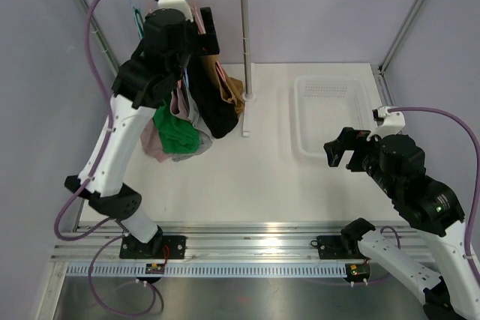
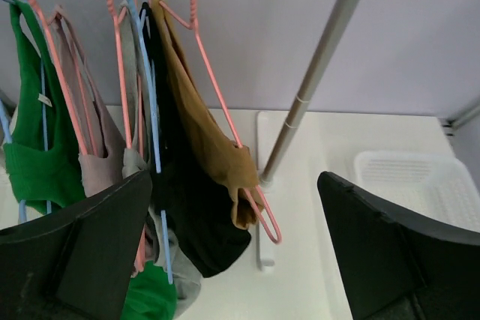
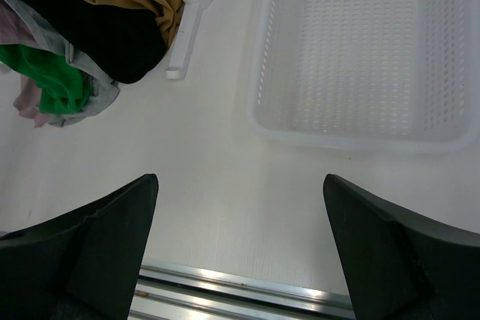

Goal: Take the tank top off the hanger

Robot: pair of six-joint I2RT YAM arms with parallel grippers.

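The tan tank top [image 2: 202, 133] droops from a pink hanger [image 2: 225, 110] ahead of the spread left fingers [image 2: 97, 245]; its upper part is in view. The right fingers [image 3: 390, 252] are spread too.

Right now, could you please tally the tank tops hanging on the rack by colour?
Green cotton tank top: 1
Dusty pink tank top: 1
Grey tank top: 1
Black tank top: 1
Mustard-brown tank top: 1
Total: 5, as far as the overlapping folds show.
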